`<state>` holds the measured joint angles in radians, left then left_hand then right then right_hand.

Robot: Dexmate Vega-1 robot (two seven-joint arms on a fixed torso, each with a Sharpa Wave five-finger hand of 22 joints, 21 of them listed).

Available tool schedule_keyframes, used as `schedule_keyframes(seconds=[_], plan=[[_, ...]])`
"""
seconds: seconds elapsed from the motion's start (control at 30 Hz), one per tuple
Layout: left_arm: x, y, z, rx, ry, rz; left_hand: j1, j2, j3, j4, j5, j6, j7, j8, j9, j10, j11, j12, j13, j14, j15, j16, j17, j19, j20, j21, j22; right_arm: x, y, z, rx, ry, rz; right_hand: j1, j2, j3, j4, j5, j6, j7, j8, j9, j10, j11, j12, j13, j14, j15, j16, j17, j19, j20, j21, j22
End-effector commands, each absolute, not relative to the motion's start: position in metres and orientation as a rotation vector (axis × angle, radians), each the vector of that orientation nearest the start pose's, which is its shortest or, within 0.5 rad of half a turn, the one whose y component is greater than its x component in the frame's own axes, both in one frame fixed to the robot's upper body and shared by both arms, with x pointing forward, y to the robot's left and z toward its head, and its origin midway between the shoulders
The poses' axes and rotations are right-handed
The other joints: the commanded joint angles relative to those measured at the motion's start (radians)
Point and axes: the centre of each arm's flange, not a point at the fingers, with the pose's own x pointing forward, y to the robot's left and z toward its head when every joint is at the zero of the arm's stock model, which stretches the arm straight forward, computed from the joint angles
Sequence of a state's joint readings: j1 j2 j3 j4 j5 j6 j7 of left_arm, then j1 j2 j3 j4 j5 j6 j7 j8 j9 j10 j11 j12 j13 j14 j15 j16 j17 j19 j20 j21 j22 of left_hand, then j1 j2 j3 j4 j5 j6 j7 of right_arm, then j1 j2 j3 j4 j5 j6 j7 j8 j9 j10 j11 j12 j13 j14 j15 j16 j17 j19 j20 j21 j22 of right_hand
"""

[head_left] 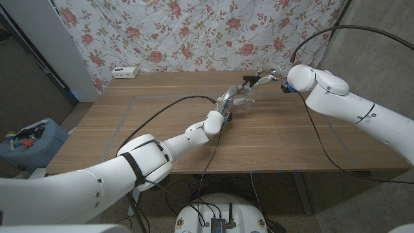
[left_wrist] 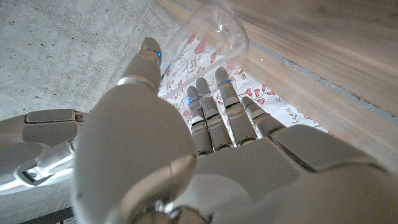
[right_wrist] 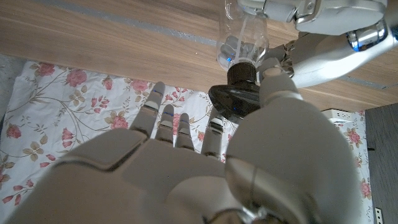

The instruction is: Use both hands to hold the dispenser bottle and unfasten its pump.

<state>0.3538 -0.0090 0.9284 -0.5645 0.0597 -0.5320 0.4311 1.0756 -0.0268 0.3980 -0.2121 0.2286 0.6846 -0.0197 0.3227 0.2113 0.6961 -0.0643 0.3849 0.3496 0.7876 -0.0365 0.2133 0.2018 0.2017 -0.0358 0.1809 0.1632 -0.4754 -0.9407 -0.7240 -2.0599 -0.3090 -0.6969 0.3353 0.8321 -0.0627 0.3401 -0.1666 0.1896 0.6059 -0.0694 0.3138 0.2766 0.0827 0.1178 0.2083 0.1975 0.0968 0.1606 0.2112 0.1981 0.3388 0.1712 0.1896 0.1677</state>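
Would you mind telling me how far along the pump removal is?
Done: the left hand holds the clear bottle. In hand: the right hand is at the black pump, thumb against it. Left: the pump still sits on the bottle neck, not yet off.

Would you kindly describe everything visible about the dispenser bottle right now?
The dispenser bottle is clear, plastic-looking, with a dark collar and a black pump on top. It is held above the wooden table near its far middle. The left hand grips its body, while the right hand has its thumb at the pump. Whether it holds liquid is unclear.
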Motion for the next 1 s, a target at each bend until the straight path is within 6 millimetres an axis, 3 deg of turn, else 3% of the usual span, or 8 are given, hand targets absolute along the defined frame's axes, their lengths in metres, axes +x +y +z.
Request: schedule_keyframes(seconds=[0.03,0.47,1.0], plan=[[0.6798,-0.011,-0.0073,0.591,-0.832,-0.261,-0.12,0.132,0.059,0.054,0.006,0.197,-0.036,0.005,0.004,0.16,-0.108,0.004,0.19,0.063,-0.128,0.006,0.003,0.008,-0.069,0.001,0.0,0.5583,-0.2206,0.1257,-1.374,-0.357,0.02,0.014,0.001,0.01,-0.001,0.007,0.021,-0.003,0.012,0.005,0.01,0.002,0.008,0.005,0.009,0.001,0.006,0.002,0.011,0.0,0.007,0.002],[0.678,-0.0118,-0.0073,0.591,-0.838,-0.264,-0.12,0.133,0.059,0.054,0.006,0.197,-0.035,0.004,0.004,0.161,-0.108,0.003,0.192,0.062,-0.129,0.006,0.004,0.008,-0.068,0.001,0.0,0.5565,-0.2201,0.1237,-1.371,-0.365,0.006,0.034,0.0,0.024,0.001,0.01,0.098,-0.016,0.047,0.005,0.056,-0.003,0.017,0.004,0.037,-0.013,0.013,0.004,0.028,-0.01,0.009,0.002],[0.6785,-0.0104,-0.0075,0.592,-0.834,-0.264,-0.12,0.133,0.058,0.054,0.006,0.198,-0.036,0.004,0.004,0.161,-0.107,0.001,0.193,0.061,-0.127,0.006,0.006,0.007,-0.067,0.001,0.0,0.5594,-0.2175,0.1228,-1.366,-0.368,0.001,0.055,0.001,0.037,0.0,0.011,0.151,-0.031,0.07,0.002,0.081,-0.012,0.017,0.004,0.052,-0.019,0.014,0.005,0.039,-0.02,0.008,0.002]])
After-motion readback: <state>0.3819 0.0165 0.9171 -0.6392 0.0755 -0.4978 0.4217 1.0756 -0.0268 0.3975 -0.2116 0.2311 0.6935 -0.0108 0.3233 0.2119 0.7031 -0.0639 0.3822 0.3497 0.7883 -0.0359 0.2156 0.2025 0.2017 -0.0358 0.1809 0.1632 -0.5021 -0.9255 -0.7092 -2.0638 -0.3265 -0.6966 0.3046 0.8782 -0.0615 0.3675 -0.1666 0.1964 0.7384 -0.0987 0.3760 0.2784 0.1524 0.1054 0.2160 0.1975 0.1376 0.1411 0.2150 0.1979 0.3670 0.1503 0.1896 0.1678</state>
